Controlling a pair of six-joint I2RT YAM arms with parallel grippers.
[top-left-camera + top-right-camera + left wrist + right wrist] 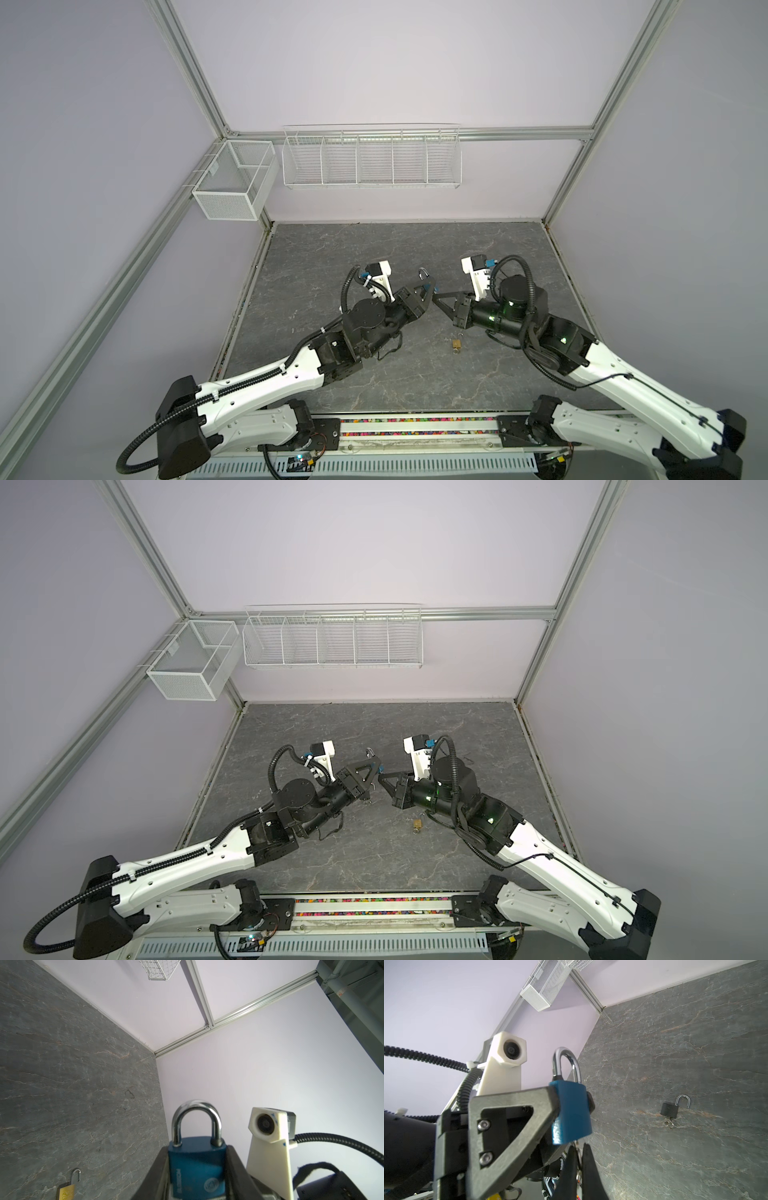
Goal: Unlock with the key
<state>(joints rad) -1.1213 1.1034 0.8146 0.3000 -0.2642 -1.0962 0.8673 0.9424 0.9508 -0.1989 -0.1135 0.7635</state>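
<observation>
A blue padlock [196, 1167] with a silver shackle sits between the two fingers of my left gripper [197, 1151], which is shut on its body. Both shackle legs sit in the body. In both top views this lock [424, 286] [371, 754] is held above the middle of the table. My right gripper [578, 1147] meets it from the right [434, 298] [381, 778], shut on a thin silver key [576, 1144] right under the lock's bottom face. The key's tip is hidden.
A brass padlock [456, 344] [66, 1190] with an open shackle lies on the grey stone table [374, 374] near the right arm. A black padlock [669, 1110], shackle open and key in it, lies farther off. White wire baskets [370, 160] [232, 183] hang on the walls.
</observation>
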